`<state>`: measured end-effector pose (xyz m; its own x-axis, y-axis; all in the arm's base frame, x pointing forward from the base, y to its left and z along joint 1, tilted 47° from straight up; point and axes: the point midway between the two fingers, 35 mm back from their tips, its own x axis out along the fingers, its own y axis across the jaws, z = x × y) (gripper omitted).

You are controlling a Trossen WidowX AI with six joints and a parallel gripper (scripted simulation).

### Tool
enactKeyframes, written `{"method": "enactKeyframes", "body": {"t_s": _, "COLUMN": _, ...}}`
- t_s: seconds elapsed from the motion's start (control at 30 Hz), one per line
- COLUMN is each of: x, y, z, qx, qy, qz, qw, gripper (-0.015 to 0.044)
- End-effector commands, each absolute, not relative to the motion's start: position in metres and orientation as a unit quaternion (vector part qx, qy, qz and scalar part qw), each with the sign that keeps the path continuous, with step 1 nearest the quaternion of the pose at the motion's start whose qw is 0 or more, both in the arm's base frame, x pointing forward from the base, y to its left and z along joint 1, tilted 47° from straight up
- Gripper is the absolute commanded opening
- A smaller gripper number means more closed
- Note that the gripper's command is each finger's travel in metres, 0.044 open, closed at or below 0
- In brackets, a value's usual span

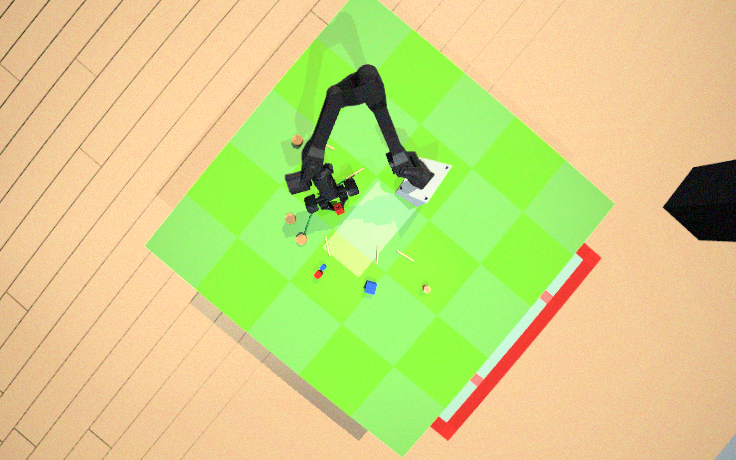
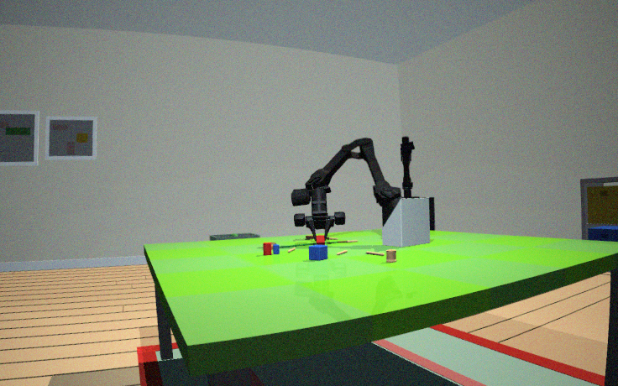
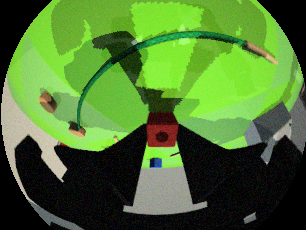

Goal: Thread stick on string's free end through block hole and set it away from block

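Note:
The red block (image 1: 338, 209) (image 2: 320, 239) (image 3: 162, 131) is between my fingers, with a dark round hole in the face seen in the wrist view. My gripper (image 1: 337, 207) (image 2: 320, 237) (image 3: 161, 127) points down, low over the table, and is shut on the block. I cannot tell whether the block touches the table. The green string (image 1: 307, 224) (image 3: 197, 34) arcs from its wooden button (image 1: 301, 238) (image 3: 77, 130) past the block, not through it. Its stick (image 1: 354, 173) (image 3: 261, 52) lies beyond the gripper, untouched. The gripper hides part of the string in the top view.
Loose sticks (image 1: 327, 245) (image 1: 377, 254) (image 1: 405, 255), a blue cube (image 1: 370, 287) (image 2: 317, 252) (image 3: 156, 162) and a wooden cylinder (image 1: 426, 289) (image 2: 390, 256) lie about. Other round wooden pieces (image 1: 290, 218) (image 1: 297, 140) are left. The arm's pale pedestal (image 1: 440, 170) (image 2: 415, 225) is right.

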<state>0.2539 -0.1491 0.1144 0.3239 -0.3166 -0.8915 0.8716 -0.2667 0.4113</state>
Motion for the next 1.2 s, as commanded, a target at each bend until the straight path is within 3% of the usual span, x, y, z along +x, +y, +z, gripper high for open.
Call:
{"method": "enactKeyframes", "body": {"t_s": 0.0, "x": 0.256, "y": -0.149, "z": 0.116, "qx": 0.594, "qy": 0.236, "qz": -0.526, "qw": 0.561, "gripper": 0.0000}}
{"method": "enactKeyframes", "body": {"t_s": 1.03, "x": 0.248, "y": -0.169, "z": 0.118, "qx": 0.680, "qy": 0.345, "qz": -0.405, "qw": 0.504, "gripper": 0.0000}}
{"method": "enactKeyframes", "body": {"t_s": 1.17, "x": 0.247, "y": -0.166, "z": 0.118, "qx": 0.673, "qy": 0.336, "qz": -0.419, "qw": 0.509, "gripper": 0.0105}}
